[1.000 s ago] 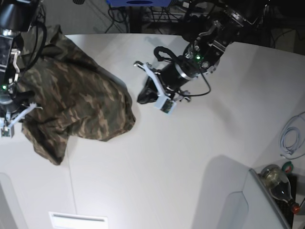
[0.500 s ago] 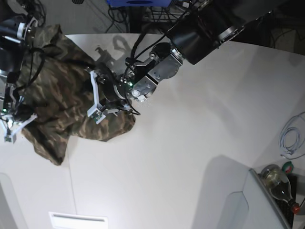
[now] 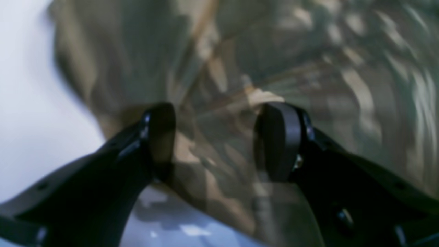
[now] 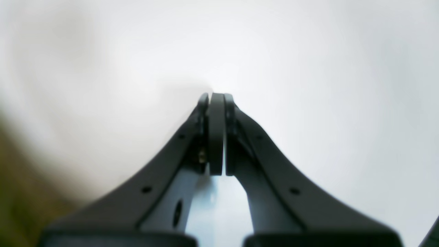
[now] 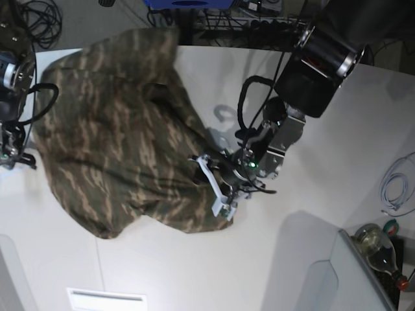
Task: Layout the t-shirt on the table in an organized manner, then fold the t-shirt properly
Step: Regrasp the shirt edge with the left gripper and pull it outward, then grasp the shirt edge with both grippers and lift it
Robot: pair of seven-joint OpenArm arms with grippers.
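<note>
The camouflage t-shirt (image 5: 117,129) lies spread in a rumpled sheet over the left half of the white table (image 5: 259,259). My left gripper (image 5: 220,191) sits low at the shirt's near right edge. In the left wrist view the left gripper (image 3: 219,140) is open, with blurred t-shirt (image 3: 308,51) cloth lying between and beyond its fingers (image 3: 277,137). My right gripper (image 5: 14,159) hangs at the shirt's left edge. In the right wrist view the right gripper (image 4: 216,99) is shut on nothing above bare table (image 4: 308,51), with a blur of t-shirt (image 4: 13,192) at the lower left.
A coiled white cable (image 5: 395,188) lies at the table's right edge. A bottle (image 5: 379,249) stands beside a grey panel (image 5: 350,278) at the near right. A white slot plate (image 5: 107,299) sits at the near left. Dark cables hang beyond the far edge.
The left arm swung onto the shirt, then back toward the near middle, and the shirt now spreads much wider that way. The left jaws went from shut to open. The right gripper shifted and came lower.
</note>
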